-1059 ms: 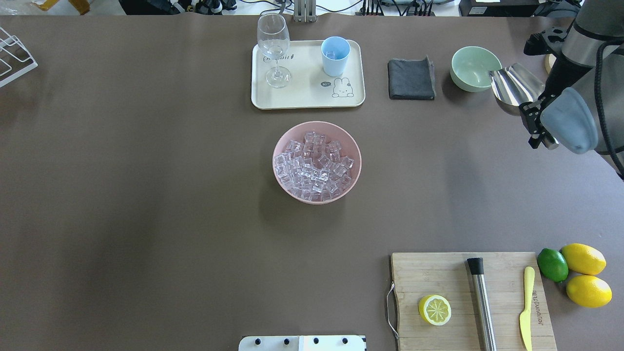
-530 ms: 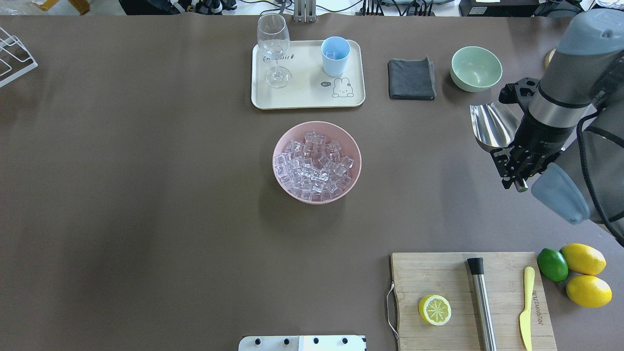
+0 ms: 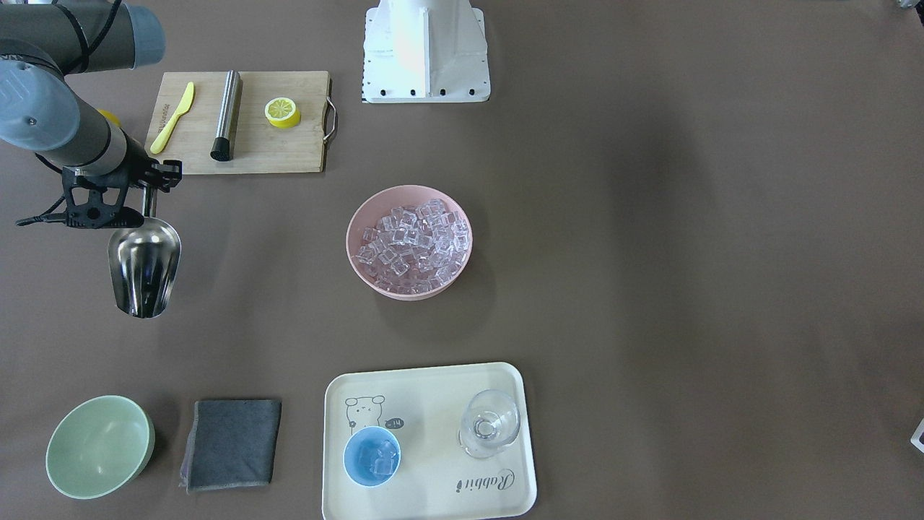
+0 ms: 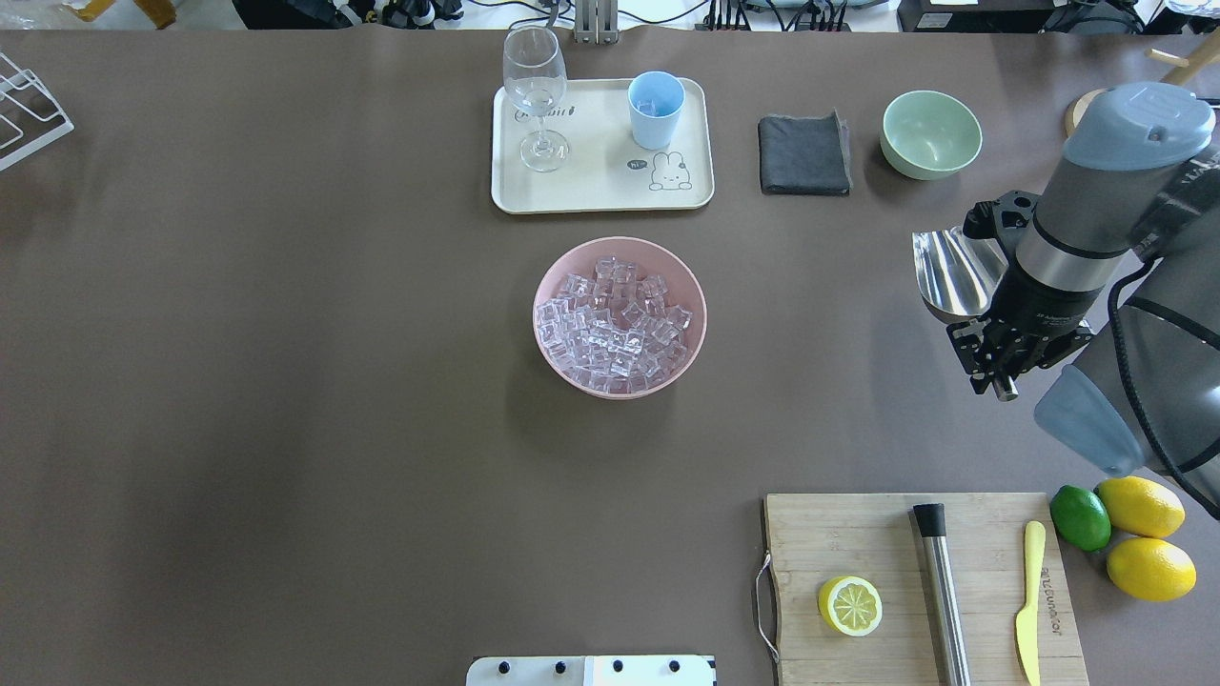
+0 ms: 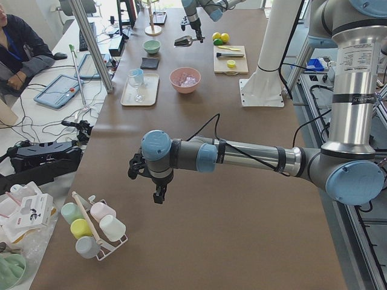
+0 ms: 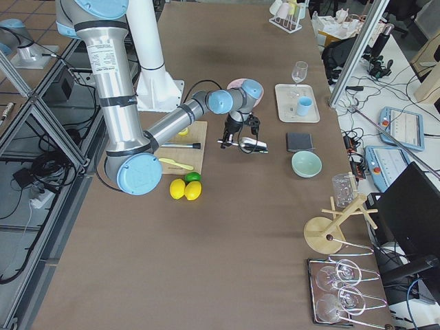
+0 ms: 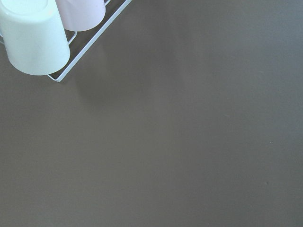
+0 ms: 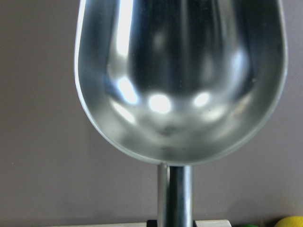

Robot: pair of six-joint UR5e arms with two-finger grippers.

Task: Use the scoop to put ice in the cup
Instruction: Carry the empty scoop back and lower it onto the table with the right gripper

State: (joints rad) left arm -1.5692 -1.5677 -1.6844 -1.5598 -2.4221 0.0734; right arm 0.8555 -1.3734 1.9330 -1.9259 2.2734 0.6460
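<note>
My right gripper (image 4: 994,351) is shut on the handle of the shiny steel scoop (image 4: 951,272) and holds it above the table's right side, with its trough pointing away from the robot. The scoop (image 8: 180,80) looks empty in the right wrist view; it also shows in the front view (image 3: 144,269). The ice (image 4: 615,319) fills a pink bowl (image 4: 553,367) at the table's middle. The light-blue cup (image 4: 656,110) stands on a cream tray (image 4: 600,191); the front view shows a few cubes in the cup (image 3: 371,455). My left gripper (image 5: 158,193) shows only in the exterior left view; it is empty, but I cannot tell whether it is open or closed.
A wine glass (image 4: 536,95) stands on the tray. A grey cloth (image 4: 803,154) and a pale green bowl (image 4: 930,133) lie behind the scoop. A cutting board (image 4: 858,534) holds a lemon half, a steel cylinder and a yellow knife. Lemons (image 4: 1141,507) sit beside it.
My right arm has carried the scoop from beside the green bowl toward the robot and slightly leftward. Nothing else has moved.
</note>
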